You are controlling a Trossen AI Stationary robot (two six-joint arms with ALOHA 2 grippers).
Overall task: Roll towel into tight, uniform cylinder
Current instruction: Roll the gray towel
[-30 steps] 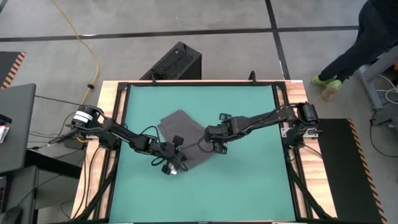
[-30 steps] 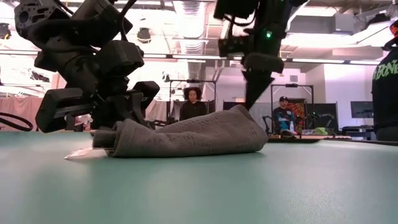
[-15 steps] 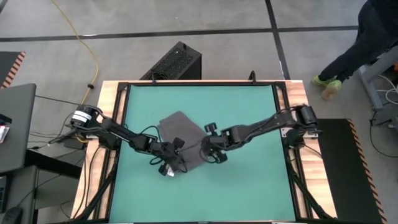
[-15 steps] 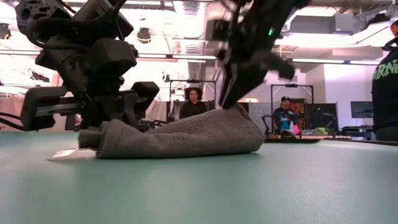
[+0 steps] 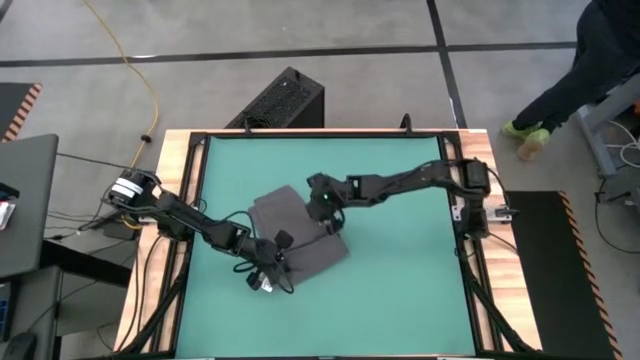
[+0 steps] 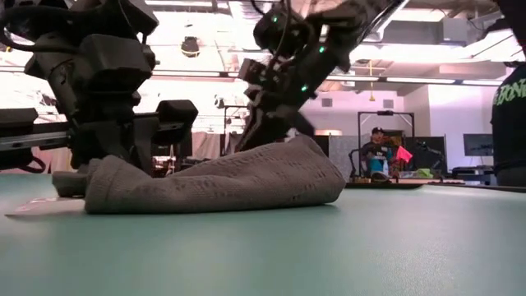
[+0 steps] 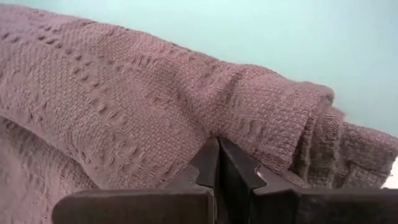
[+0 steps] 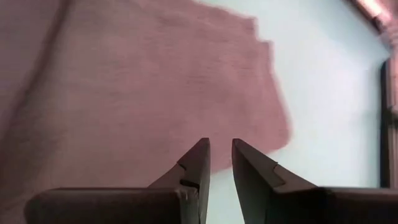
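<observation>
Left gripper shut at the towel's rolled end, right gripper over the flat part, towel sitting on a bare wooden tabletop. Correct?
Not quite: the towel lies on a teal mat, not bare wood; the high view shows wood only at the table's edges. The rest holds: the left gripper is shut at the rolled end, and the right gripper is over the flat part, its fingers slightly apart.

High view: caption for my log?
Left gripper at the folded towel's near edge, right gripper over it, on the teal mat.
</observation>
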